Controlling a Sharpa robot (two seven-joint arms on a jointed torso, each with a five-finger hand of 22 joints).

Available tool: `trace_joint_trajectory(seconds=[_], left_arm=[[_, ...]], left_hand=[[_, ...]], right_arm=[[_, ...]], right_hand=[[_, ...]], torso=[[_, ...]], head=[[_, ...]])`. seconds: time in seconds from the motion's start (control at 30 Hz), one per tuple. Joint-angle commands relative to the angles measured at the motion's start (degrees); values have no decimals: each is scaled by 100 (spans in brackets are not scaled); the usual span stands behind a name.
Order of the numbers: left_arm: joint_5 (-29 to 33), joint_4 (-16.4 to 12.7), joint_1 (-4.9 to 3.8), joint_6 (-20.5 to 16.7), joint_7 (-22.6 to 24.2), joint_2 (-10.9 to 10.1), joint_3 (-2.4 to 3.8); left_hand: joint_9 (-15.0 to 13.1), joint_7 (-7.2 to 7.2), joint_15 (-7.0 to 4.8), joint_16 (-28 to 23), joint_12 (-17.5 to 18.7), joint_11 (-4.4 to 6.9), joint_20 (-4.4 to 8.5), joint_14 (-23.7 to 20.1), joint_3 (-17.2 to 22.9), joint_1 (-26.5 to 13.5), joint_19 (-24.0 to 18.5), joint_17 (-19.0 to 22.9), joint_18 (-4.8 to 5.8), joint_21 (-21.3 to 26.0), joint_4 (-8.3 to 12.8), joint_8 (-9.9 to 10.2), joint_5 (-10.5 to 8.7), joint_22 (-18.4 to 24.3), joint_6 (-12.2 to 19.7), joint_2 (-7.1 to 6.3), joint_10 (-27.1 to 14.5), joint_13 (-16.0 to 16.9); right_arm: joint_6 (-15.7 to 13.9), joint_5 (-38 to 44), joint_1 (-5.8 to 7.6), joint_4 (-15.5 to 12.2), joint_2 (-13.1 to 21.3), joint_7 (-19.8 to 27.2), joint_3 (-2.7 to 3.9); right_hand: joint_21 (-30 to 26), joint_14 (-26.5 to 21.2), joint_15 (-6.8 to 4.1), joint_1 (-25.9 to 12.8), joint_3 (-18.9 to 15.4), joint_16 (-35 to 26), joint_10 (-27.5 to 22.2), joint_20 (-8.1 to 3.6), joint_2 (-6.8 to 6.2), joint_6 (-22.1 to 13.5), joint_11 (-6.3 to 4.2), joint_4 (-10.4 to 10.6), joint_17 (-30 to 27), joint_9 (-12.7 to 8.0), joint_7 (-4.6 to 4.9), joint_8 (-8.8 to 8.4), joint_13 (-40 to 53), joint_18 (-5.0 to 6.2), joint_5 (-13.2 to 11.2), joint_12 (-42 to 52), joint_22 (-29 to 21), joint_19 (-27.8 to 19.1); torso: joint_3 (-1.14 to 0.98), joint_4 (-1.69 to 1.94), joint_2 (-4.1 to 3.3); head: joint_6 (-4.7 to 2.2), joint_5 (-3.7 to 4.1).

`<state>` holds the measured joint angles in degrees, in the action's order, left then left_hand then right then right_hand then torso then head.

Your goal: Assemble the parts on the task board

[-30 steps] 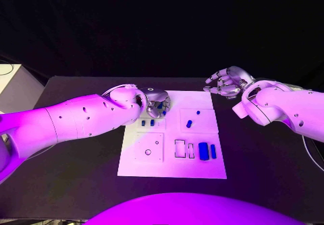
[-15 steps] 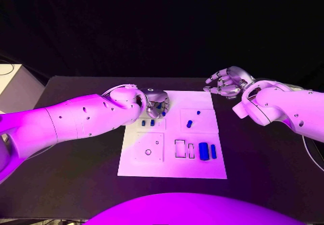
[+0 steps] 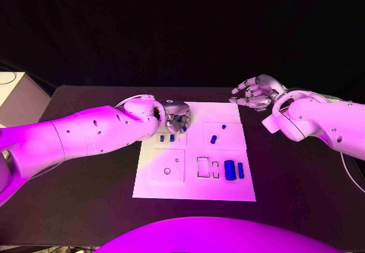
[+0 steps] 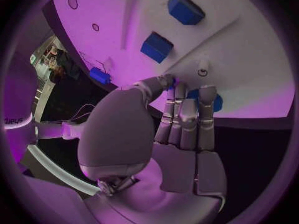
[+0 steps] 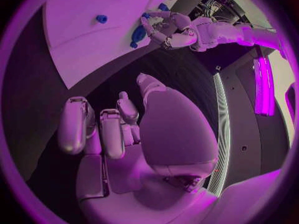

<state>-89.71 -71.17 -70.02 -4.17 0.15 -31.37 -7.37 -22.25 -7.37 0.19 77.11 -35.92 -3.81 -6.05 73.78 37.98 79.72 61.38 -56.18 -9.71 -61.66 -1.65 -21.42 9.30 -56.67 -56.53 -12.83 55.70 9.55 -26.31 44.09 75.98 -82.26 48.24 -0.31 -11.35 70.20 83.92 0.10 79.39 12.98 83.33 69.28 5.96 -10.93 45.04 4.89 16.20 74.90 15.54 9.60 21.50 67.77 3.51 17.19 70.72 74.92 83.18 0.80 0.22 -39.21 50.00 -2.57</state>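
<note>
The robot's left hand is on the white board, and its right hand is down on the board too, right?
Not quite. The left hand is at the white board, fingers by a blue piece. But the head view shows the right hand off the board, beyond its far right corner, holding nothing.

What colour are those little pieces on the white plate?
Blue parts, clearest in the head view, on the white task board.

Before me lies the black table (image 3: 84, 179), stretching left and right. At its far left, just past the corner, I see a pale box-like cabinet (image 3: 17, 97) standing beside it.
</note>
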Motion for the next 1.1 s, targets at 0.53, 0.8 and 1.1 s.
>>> trace_joint_trajectory(seconds=[0.53, 0.8, 1.1], left_arm=[[548, -472, 4, -580, 274, -492, 267], [627, -744, -1, -384, 150, -875, 380], [543, -692, 5, -333, 92, -959, 360]], left_hand=[[-109, 5, -38, 173, 549, 24, 48, 312, 117, -96, 342, -284, 159, -344, 171, 133, -4, -356, -227, 60, 500, -153], [-115, 8, -38, 167, 632, 24, 50, 309, 121, -101, 343, -257, 158, -346, 201, 172, 0, -359, -232, 41, 538, -167], [-115, 5, -34, 163, 669, 19, 51, 304, 120, -115, 339, -246, 158, -346, 205, 192, -4, -359, -228, 31, 544, -173]], right_arm=[[98, 19, -6, 14, 7, 51, 1], [103, 19, -21, 41, 7, 46, 0], [96, 20, -40, 47, 3, 54, 0]], right_hand=[[-7, 305, 12, 7, 43, 2, 24, 0, 26, -5, -17, 9, 567, -7, 2, 38, 6, 60, 39, 40, 307, -5], [-7, 305, 12, 7, 43, 2, 24, 0, 26, -5, -17, 9, 567, -7, 2, 38, 6, 60, 39, 40, 307, -5], [-2, 307, 12, 3, 46, 3, 30, 0, 23, -4, -17, 10, 570, -8, 1, 40, 9, 59, 38, 46, 311, -2]], torso=[[-1, 10, 11], [5, 32, 9], [14, 44, 14]], head=[[0, 9], [0, -11], [0, -58]])
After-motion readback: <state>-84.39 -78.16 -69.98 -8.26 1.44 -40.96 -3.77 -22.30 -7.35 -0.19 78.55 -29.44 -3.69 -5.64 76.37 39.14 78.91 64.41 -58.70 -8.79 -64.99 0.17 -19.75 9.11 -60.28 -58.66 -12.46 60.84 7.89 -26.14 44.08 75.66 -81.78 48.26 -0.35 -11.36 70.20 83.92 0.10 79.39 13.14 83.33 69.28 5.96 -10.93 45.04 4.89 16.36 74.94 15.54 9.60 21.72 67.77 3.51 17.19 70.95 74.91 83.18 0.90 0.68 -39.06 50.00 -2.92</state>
